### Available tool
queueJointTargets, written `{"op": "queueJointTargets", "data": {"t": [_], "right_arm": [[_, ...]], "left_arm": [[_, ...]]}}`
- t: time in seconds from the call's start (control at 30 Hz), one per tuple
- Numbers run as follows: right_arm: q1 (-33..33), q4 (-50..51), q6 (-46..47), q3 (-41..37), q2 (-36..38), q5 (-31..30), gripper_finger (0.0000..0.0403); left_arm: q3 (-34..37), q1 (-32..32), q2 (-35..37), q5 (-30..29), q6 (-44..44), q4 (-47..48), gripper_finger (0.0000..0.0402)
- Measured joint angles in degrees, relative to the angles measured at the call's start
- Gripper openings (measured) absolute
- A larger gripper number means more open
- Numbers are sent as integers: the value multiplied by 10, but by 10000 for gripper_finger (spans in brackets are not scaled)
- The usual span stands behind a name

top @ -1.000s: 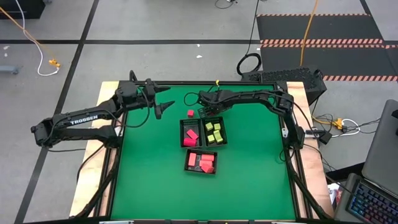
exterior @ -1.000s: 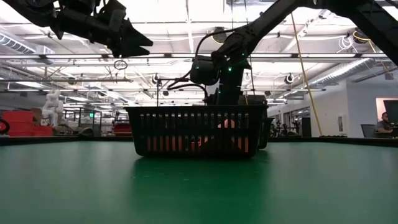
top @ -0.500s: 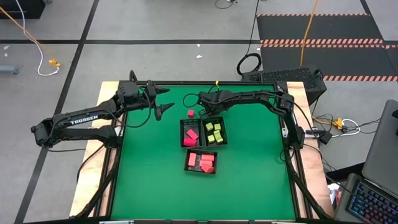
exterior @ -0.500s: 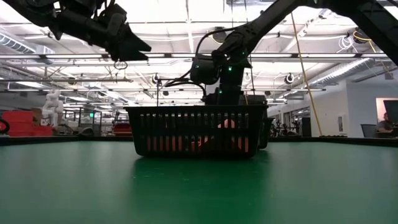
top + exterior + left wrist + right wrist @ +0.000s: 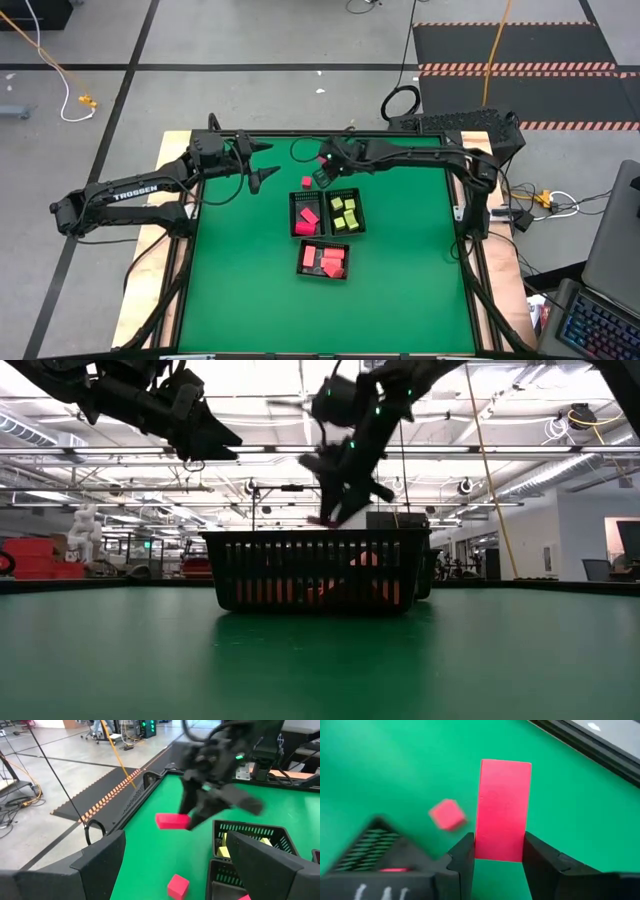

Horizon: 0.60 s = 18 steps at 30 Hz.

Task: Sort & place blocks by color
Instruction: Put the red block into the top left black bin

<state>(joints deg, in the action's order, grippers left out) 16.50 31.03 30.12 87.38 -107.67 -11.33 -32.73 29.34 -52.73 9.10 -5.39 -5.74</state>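
My right gripper [image 5: 322,168] hangs over the far middle of the green table, shut on a red bar block [image 5: 504,805], also seen as the red bar [image 5: 172,821]. A red cube [image 5: 306,182] lies on the table just below and beside it. Close by stand three black mesh trays: one with red blocks [image 5: 306,214], one with yellow-green blocks [image 5: 346,212], and one nearer the front with red blocks [image 5: 323,259]. My left gripper [image 5: 267,164] waits open above the table's far left, fingers pointing toward the right gripper. My right gripper pinches the red bar's two long sides at one end [image 5: 501,851] between its two fingers [image 5: 465,862]. The fingers slant down from the table's right and lie along the bar, which sticks out past the fingertips. The bar is lifted clear of the table.
Bare green table [image 5: 250,280] lies to the left of and in front of the trays. A raised black rim [image 5: 300,133] runs along the far edge. In the low view the nearest tray [image 5: 315,570] hides the table behind it.
My right gripper has risen from the table behind the trays, carrying the red bar up clear of the surface, and its wrist has rolled. The red cube has stayed where it lay.
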Motion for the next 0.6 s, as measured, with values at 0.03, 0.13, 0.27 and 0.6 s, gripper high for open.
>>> {"op": "queueJointTargets", "data": {"t": [0.03, 0.13, 0.27, 0.6], "right_arm": [[-7, -11, -7, 0, 4, 9, 123], [-34, -42, -30, 0, 5, 26, 123], [-70, -70, -55, 0, 5, 39, 123], [-129, -70, -39, 0, 0, 22, 123]], "left_arm": [[0, 0, 0, -1, 0, 0, 347], [0, 2, 0, -3, -1, -2, 347], [0, 3, 0, -10, -2, -1, 347], [0, 3, 0, -17, 1, -22, 347]]}}
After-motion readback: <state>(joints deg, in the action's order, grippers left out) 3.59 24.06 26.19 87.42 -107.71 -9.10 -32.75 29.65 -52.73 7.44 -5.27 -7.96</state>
